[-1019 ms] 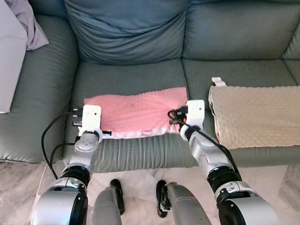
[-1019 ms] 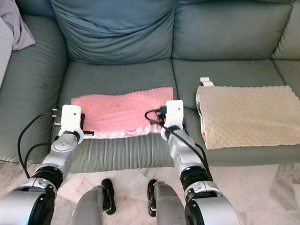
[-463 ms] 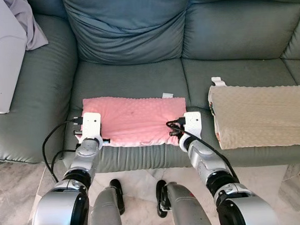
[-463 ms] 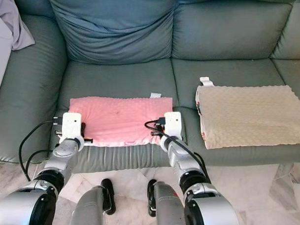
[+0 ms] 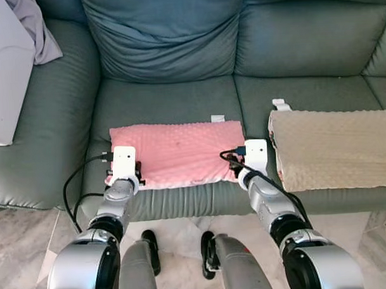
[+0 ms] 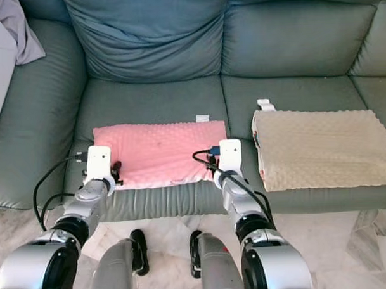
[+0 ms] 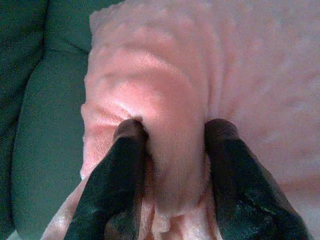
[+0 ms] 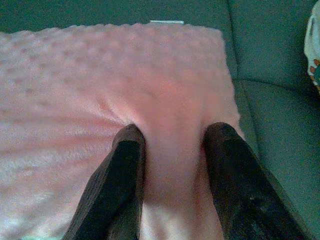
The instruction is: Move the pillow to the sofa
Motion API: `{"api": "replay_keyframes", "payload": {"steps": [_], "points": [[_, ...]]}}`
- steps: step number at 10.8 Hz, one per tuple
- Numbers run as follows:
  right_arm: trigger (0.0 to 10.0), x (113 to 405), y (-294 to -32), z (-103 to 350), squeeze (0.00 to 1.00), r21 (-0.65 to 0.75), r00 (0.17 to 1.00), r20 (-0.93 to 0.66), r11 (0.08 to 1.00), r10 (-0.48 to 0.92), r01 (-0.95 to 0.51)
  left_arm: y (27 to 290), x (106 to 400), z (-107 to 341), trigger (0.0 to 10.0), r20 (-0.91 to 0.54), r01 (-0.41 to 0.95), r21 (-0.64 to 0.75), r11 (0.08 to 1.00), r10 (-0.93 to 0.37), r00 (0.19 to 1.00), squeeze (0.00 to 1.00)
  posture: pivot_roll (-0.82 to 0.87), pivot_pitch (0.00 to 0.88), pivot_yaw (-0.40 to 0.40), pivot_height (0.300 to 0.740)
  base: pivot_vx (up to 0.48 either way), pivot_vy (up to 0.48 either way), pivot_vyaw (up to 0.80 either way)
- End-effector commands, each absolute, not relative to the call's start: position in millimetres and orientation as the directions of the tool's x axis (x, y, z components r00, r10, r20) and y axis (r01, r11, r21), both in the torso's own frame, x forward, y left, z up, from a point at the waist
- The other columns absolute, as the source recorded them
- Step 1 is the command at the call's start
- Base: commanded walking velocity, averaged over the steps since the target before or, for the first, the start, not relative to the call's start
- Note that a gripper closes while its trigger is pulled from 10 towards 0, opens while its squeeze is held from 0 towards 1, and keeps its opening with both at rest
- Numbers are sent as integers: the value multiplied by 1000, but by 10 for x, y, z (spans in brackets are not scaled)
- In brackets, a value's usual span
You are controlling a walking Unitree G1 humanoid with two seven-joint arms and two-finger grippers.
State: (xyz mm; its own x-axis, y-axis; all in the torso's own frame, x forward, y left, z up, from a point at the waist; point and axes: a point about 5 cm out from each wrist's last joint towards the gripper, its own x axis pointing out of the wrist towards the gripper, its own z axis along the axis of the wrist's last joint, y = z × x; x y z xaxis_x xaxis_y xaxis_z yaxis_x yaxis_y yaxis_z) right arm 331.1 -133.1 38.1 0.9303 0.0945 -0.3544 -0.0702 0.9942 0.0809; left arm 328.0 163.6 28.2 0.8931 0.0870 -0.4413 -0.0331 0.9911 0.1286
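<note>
A pink dimpled pillow (image 5: pixel 177 152) lies flat on the left seat of the grey-green sofa (image 5: pixel 166 98), near its front edge. My left gripper (image 7: pixel 175 131) is shut on the pillow's near left corner, a fold of pink fabric pinched between its black fingers (image 7: pixel 125 150). At the near right corner my right gripper (image 8: pixel 175 135) is shut on the pillow (image 8: pixel 100 100) the same way. In the head views both wrists sit at the pillow's front corners, left wrist (image 5: pixel 122 165) and right wrist (image 5: pixel 255 156).
A beige dimpled pillow (image 5: pixel 336 146) lies on the right seat, close beside my right arm. A large blue-grey back cushion (image 5: pixel 164 34) leans behind the pink pillow. A white object (image 5: pixel 6 75) and a lilac cloth (image 5: pixel 33 26) rest on the left armrest. Marble floor (image 5: pixel 19 252) lies below.
The pink pillow has come down flat onto the seat and slid slightly right. Both grippers stayed shut on its front corners.
</note>
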Motion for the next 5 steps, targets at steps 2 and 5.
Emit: {"api": "replay_keyframes", "payload": {"steps": [2,5], "points": [[10000,3272,-1329,322,1000,115,921,-373,991,111,-72,1626,3157,125,10000,-505,1,121,993,61,861,1000,-42,323,-52,740,0,0,0],[10000,3213,-1260,248,1000,134,904,-398,985,157,-112,1582,3217,191,10000,-482,10,111,994,46,875,1000,-41,327,-56,740,0,0,0]]}}
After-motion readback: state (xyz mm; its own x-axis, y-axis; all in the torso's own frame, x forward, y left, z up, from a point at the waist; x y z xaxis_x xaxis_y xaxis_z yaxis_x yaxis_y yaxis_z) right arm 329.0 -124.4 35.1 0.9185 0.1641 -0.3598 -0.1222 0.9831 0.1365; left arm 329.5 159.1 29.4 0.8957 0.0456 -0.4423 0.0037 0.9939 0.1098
